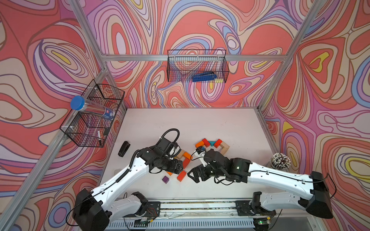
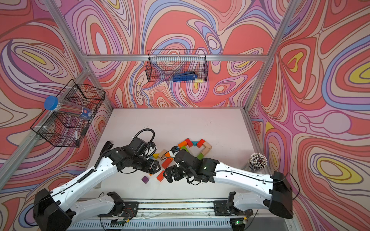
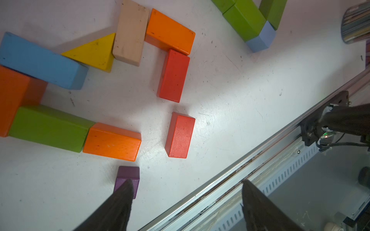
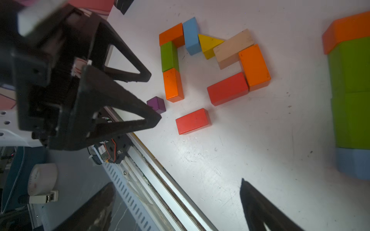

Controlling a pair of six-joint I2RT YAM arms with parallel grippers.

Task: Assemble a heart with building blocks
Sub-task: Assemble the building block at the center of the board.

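Left wrist view: building blocks [image 3: 173,76] are scuffed, brightly painted wooden bricks.

The arms I drive sit on black plates [image 1: 155,207] on the aluminium rail [image 1: 200,203]: white shells, black joints, thin black cables. The left arm [image 1: 120,178] carries a corrugated hose [image 1: 171,130], the right arm [image 1: 280,176] a green light [image 1: 237,167].

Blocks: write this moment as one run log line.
left jaws open | right jaws open | purple cube apart | red brick apart
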